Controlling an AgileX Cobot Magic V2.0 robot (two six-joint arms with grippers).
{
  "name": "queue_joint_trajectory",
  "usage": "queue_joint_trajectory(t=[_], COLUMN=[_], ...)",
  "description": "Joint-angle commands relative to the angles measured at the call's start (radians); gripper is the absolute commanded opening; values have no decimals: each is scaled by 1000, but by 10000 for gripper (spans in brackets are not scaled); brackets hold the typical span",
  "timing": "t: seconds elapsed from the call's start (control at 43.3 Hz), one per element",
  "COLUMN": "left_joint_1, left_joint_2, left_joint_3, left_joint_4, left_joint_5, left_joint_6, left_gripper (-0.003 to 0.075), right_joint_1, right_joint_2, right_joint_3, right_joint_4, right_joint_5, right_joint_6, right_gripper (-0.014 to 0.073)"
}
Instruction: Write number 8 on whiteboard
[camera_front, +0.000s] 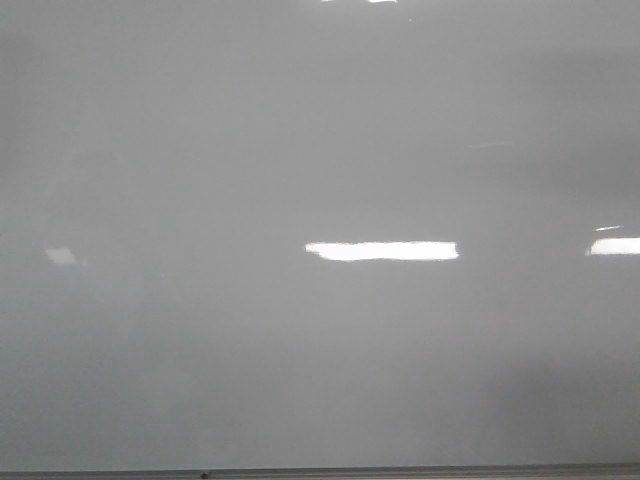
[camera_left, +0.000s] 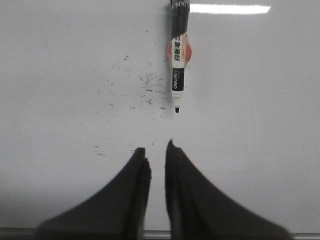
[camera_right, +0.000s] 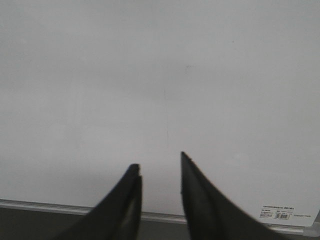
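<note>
Whiteboard (camera_front: 200, 380) fills front view, pale grey and shiny, thin grey frame along its low edge. Bright light patches on it. No drawn 8 seen on board yet.

Left wrist view: marker (camera_left: 178, 70) lies on whiteboard (camera_left: 60, 75), black tip bare, pointing toward left gripper (camera_left: 155, 150). Small black smudges (camera_left: 145, 87) just beside marker. Left gripper apart from marker, fingers a little spread, holding nothing.

Right wrist view: right gripper (camera_right: 160, 162) over whiteboard (camera_right: 150, 75), fingers spread, nothing between them. Small label sticker (camera_right: 277, 211) near board's corner.
</note>
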Motion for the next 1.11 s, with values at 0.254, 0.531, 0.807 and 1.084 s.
queue_joint_trajectory(t=[0.254,0.531,0.807,1.084], left_joint_1=[-10,-40,-44,-44], left_joint_2=[176,375,535,652], left_joint_3=[-33,-35,-35,-35], left_joint_4=[-84,-92,-96,-96], left_joint_5=[-196,-348,-529,-699], left_joint_6=[13,38,38,38], left_gripper=[531,531,531,522], right_joint_1=[0,0,0,0], right_joint_2=[5,5,5,5], right_joint_3=[-27,-27,-27,-27], right_joint_4=[2,2,2,2], right_joint_5=[-63,-64,-64,-63], right_joint_6=[-13,-13,-13,-13], right_gripper=[533,533,533,533])
